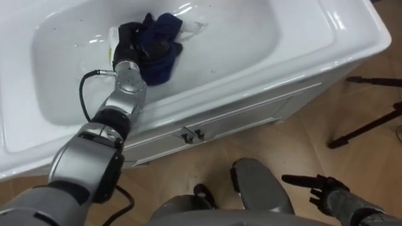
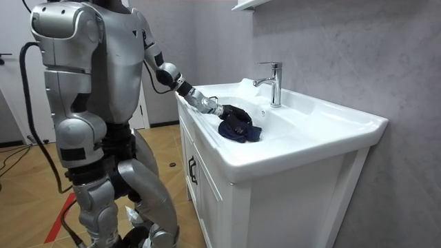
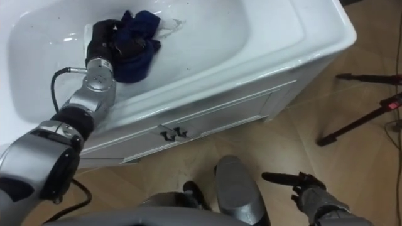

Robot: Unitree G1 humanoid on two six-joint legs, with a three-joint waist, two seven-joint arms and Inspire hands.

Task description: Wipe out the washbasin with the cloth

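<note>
A white basin (image 1: 301,44) (image 2: 310,120) (image 3: 276,37) tops a white cabinet. Inside its bowl lies a crumpled dark blue cloth (image 1: 162,47) (image 2: 241,129) (image 3: 135,47). My left hand (image 1: 127,39) (image 2: 233,111) (image 3: 103,37) reaches into the bowl from the lower left, its dark fingers curled into the cloth. My right hand (image 1: 320,188) (image 3: 301,185) hangs low at the lower right over the wooden floor, fingers straight and holding nothing.
A chrome faucet (image 2: 274,83) stands at the basin's back edge. The cabinet front carries small dark door handles (image 1: 190,134) (image 3: 171,133). Black tripod legs (image 1: 364,125) (image 3: 358,129) rest on the floor at the right. In the room view the robot stands upright beside the cabinet.
</note>
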